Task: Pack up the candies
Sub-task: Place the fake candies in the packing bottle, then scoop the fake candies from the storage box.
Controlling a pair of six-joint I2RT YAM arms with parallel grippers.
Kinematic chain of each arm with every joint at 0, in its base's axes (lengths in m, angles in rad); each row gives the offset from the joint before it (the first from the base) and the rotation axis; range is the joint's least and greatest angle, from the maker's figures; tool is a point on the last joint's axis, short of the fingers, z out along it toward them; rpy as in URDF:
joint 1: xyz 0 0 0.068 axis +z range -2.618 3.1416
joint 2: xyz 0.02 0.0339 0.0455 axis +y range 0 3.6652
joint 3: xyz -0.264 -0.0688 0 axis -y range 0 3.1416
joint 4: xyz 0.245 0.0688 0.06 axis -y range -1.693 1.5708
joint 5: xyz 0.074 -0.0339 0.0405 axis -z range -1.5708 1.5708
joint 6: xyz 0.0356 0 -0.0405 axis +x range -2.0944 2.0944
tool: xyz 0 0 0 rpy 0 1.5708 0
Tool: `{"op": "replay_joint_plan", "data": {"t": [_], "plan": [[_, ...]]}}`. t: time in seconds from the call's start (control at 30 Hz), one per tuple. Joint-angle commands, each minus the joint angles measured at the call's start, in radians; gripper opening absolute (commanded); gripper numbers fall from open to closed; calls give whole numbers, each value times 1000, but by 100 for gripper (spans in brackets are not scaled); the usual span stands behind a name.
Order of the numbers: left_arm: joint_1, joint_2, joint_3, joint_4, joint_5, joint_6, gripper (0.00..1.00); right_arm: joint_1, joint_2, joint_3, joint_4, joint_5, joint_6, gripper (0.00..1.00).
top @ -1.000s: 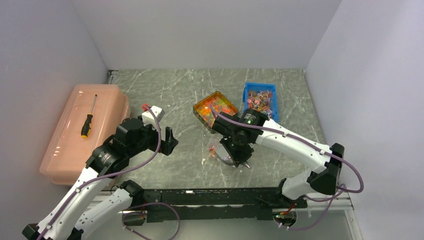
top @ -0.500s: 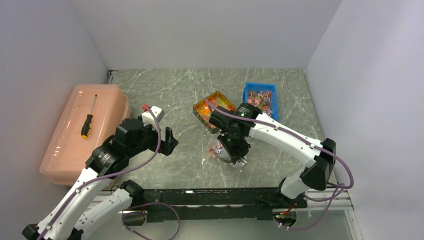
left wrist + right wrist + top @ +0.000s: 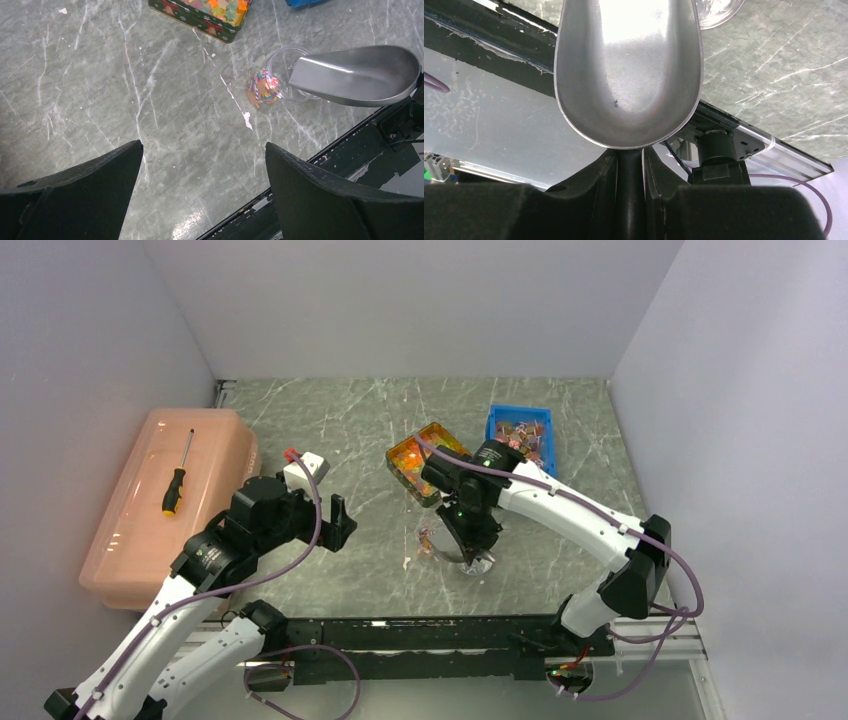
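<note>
left pincer (image 3: 202,145): spread, empty | right pincer (image 3: 630,165): pinching scoop (image 3: 629,75) handle | scoop: empty, tip over clear cup (image 3: 282,60) | candies (image 3: 220,6): in tin (image 3: 200,19)

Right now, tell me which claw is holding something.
The right claw, clamped on the handle of the metal scoop, whose tip is at the clear cup. The left claw is wide open and empty.
</note>
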Motion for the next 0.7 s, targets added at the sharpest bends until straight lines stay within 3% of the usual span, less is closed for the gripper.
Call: {"op": "replay_joint_plan", "data": {"t": [0.0,0.4,0.67], "plan": [[3,-8,-2,25,3,-1,99,-8,-28,54,-14,-2,-14,0],[3,1,-2,26,1,-2,99,-92,-183,28,-13,60,23,0],[3,7,0,24,2,-1,99,-225,-284,-28,-13,184,42,0]]}}
